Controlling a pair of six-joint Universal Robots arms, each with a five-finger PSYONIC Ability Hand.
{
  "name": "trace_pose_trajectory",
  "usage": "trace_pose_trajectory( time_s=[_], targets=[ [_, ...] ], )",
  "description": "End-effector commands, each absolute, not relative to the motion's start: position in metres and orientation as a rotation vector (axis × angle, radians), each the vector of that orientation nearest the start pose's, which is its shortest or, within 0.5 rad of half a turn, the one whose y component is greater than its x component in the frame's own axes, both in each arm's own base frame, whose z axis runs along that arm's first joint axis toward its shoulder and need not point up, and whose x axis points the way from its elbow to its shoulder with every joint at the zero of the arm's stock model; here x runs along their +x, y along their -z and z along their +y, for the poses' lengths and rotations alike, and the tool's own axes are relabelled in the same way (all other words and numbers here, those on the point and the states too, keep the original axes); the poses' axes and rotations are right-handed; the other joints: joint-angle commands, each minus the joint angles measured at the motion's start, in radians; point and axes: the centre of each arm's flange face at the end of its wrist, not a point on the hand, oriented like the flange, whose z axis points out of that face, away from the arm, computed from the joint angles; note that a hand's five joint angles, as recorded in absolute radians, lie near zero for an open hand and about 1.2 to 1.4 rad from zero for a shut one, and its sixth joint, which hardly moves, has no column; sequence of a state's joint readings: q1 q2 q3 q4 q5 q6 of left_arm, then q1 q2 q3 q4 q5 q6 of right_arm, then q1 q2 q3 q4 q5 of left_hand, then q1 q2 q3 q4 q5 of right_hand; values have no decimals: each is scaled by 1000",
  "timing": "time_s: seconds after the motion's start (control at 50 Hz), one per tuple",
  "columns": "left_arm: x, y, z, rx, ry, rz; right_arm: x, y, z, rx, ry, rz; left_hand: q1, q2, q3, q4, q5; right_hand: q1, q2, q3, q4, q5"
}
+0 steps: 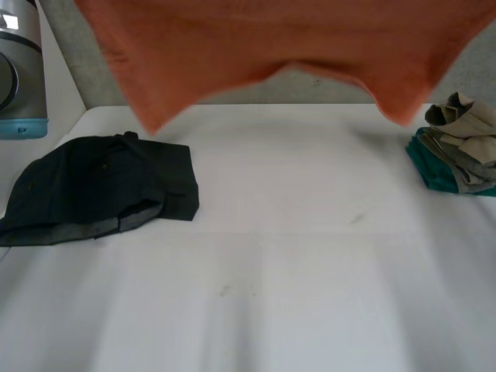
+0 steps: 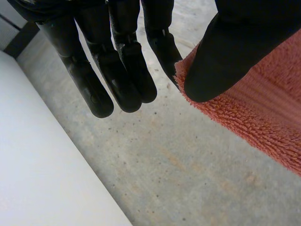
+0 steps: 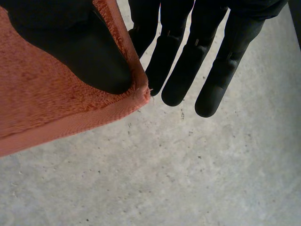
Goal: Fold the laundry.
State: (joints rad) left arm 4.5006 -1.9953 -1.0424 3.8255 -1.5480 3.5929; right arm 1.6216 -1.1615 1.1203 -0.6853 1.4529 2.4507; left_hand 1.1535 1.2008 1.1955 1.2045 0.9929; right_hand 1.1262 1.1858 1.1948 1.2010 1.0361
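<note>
An orange towel [image 1: 271, 43] hangs spread above the far side of the white table [image 1: 294, 256], its lower corners drooping left and right. In the left wrist view my left hand [image 2: 117, 61] pinches a corner of the orange towel [image 2: 254, 108] between thumb and the nearest finger, the other fingers straight. In the right wrist view my right hand [image 3: 188, 61] pinches the opposite corner of the orange towel [image 3: 51, 99] under its thumb, with the remaining fingers straight. Both hands hold the towel up over the table.
A folded dark garment [image 1: 101, 190] lies at the table's left. A crumpled beige and teal pile of clothes [image 1: 457, 147] sits at the right edge. My left arm's grey joint with a blue cap [image 1: 19, 70] stands at the far left.
</note>
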Motion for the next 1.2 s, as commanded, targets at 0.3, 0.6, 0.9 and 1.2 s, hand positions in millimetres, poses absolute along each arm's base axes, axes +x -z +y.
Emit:
trace_pose_trajectory(
  time_s=[0.3, 0.6, 0.9, 1.2],
  targets=[
    [-217, -215, -356, 657, 2256, 1875, 195, -208, -392, 1057, -2069, -1752, 243, 195, 201, 192, 229, 270, 211, 201, 195, 186],
    [-172, -174, -183, 1076, 1322, 2402, 119, -178, -264, 1486, -1052, -2291, 243, 195, 201, 192, 229, 270, 211, 201, 195, 186],
    [-183, -180, -238, 1005, 1587, 2195, 126, -171, -307, 1385, -1322, -2184, 243, 195, 201, 192, 229, 270, 211, 201, 195, 186],
    [-215, -165, -359, 909, 1845, 1979, 192, -156, -405, 1191, -1736, -1787, 243, 195, 201, 192, 229, 270, 211, 201, 195, 186]
  ],
)
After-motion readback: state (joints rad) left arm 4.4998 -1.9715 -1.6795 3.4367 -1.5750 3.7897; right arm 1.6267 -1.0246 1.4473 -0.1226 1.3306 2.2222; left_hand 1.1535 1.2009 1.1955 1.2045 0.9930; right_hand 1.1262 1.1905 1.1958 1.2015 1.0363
